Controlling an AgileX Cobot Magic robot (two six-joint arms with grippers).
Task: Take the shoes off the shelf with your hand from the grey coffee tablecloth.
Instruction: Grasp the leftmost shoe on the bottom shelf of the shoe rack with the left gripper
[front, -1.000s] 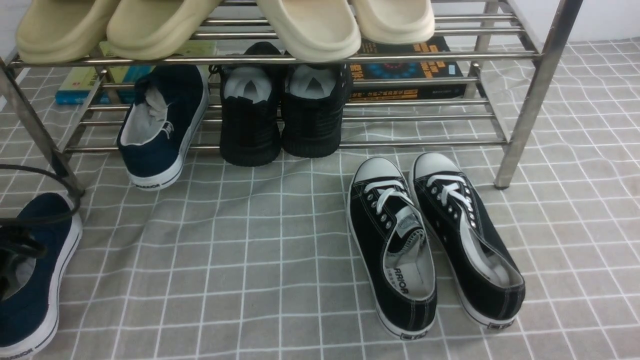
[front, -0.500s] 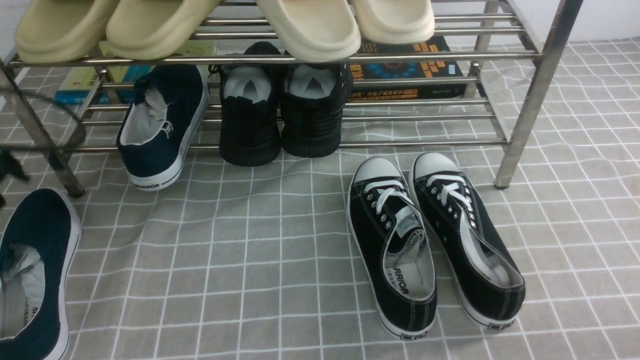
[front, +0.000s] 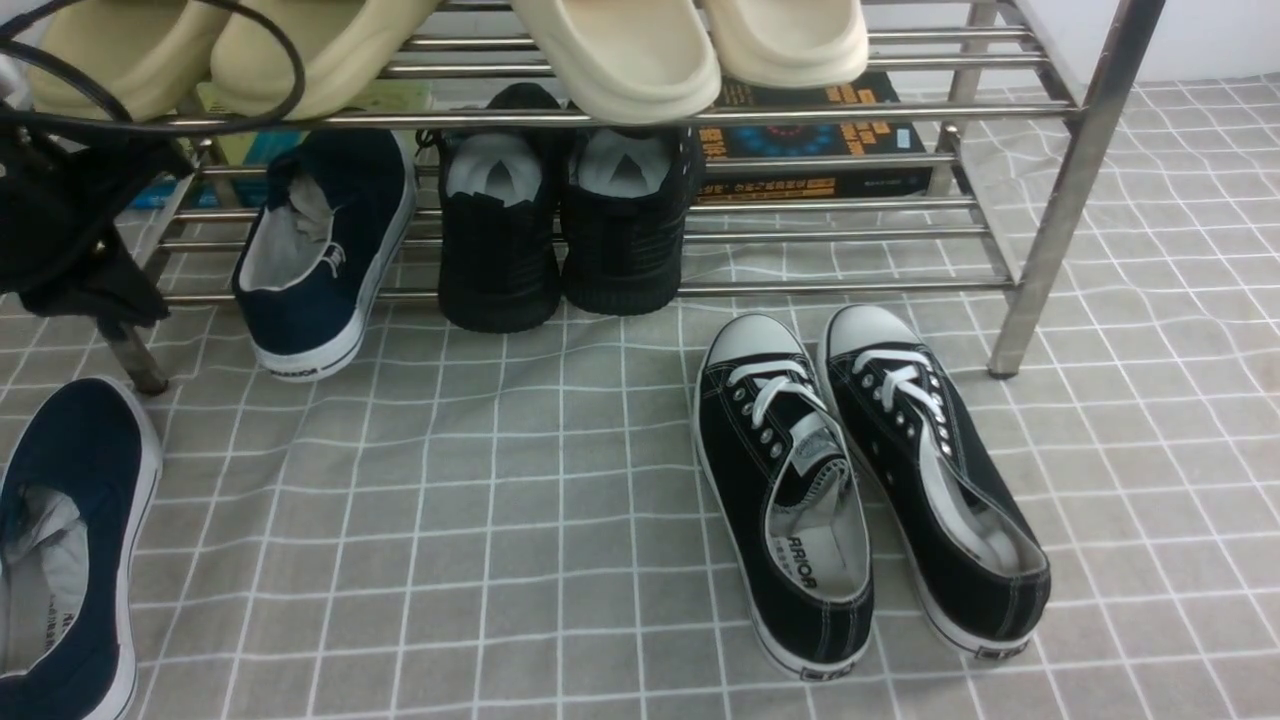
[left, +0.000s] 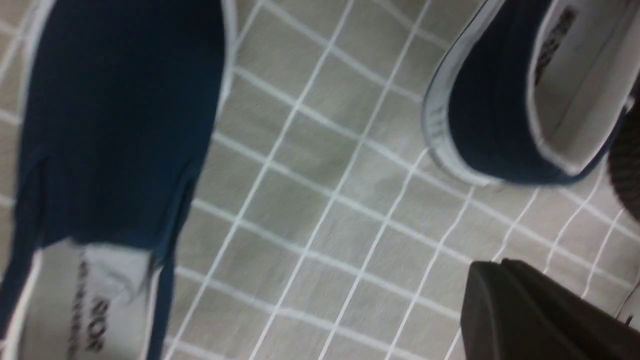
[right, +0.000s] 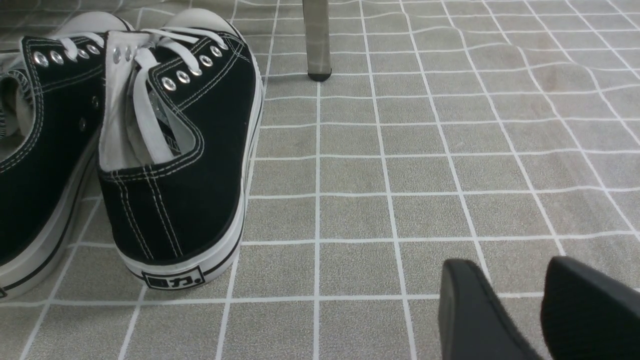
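Left gripper (front: 95, 285) has risen clear of the navy shoe (front: 70, 540), jaws closed, empty; that shoe lies on the cloth (front: 500, 520); second navy shoe (front: 320, 250) on the shelf (front: 1060, 200), lower tier; right gripper (right: 520, 310) slightly parted, empty.

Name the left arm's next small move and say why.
Likely: open the left gripper and ease it toward the heel of the navy shoe on the shelf's lower tier. Its mate lies on the tablecloth already, this one sits with its heel jutting past the front tube, and the gripper hangs shut and empty just left of it.
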